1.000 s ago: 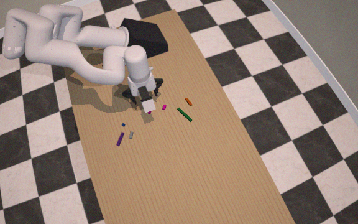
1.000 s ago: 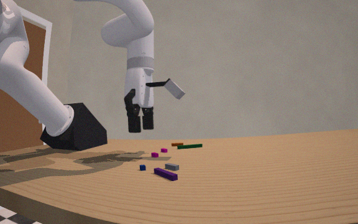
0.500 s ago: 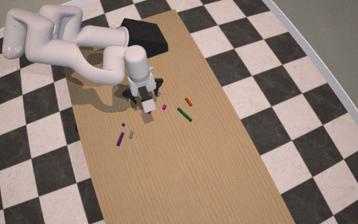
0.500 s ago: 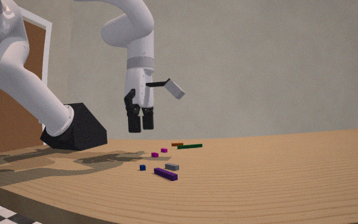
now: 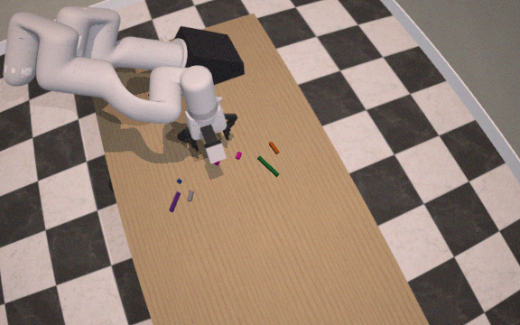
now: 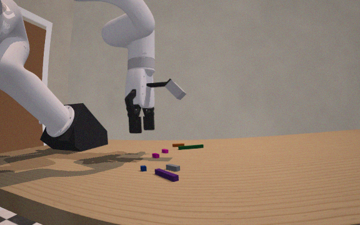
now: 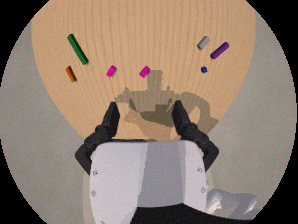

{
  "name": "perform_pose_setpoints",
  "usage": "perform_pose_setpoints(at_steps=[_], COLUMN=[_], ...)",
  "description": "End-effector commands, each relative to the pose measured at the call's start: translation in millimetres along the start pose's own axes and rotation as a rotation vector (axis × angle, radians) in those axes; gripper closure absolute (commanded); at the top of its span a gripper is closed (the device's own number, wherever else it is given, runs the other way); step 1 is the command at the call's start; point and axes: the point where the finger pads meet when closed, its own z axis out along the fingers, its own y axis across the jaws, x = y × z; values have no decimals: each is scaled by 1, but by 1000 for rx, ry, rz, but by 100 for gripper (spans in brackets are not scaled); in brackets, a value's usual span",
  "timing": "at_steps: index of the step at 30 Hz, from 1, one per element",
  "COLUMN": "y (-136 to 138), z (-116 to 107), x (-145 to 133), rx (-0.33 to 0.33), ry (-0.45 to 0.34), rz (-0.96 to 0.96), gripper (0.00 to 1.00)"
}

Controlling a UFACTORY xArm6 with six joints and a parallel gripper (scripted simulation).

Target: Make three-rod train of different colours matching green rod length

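Observation:
My gripper (image 6: 140,125) hangs open and empty, well above the table; it also shows in the overhead view (image 5: 208,135) and the wrist view (image 7: 145,119). The green rod (image 5: 267,166) lies to its left, with the orange rod (image 5: 273,147) just beyond it. One magenta rod (image 5: 238,155) lies between the gripper and the green rod. A second magenta rod (image 6: 155,155) lies almost under the gripper, mostly hidden by the wrist camera in the overhead view. The blue rod (image 5: 179,181), grey rod (image 5: 190,195) and purple rod (image 5: 174,201) lie together nearer the front.
The black robot base (image 5: 212,51) stands at the far end of the wooden table. All rods lie flat and apart from each other. The table's right edge runs near the purple rod.

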Motion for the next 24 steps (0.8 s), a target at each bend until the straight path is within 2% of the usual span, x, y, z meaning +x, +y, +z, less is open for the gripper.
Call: perform_pose_setpoints(at_steps=[1, 10, 13, 24], y=[0, 3, 10, 26], z=[-1, -1, -2, -3], x=[1, 6, 15, 34], rx=[2, 3, 5, 7], ry=[2, 2, 2, 1], rz=[1, 92, 249, 595], gripper=[0, 0, 0, 0])
